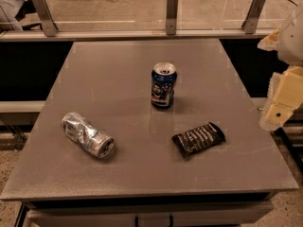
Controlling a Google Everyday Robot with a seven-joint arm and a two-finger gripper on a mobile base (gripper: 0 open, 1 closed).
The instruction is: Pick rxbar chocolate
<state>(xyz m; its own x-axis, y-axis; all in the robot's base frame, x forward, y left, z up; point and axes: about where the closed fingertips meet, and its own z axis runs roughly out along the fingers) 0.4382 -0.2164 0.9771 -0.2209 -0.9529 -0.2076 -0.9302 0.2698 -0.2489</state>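
Observation:
The rxbar chocolate [198, 139] is a small flat bar in a glossy black wrapper with pale lettering. It lies flat on the grey table [118, 79], right of centre and towards the front. My gripper [280, 109] is a cream-coloured part of the arm at the right edge of the view. It hangs beside the table's right side, to the right of the bar and a little above it, apart from it. Nothing is held.
An upright blue can [164, 85] stands near the table's middle, behind and left of the bar. A crushed silver can [87, 135] lies on its side at the front left. A glass railing with metal posts [172, 12] runs behind the table.

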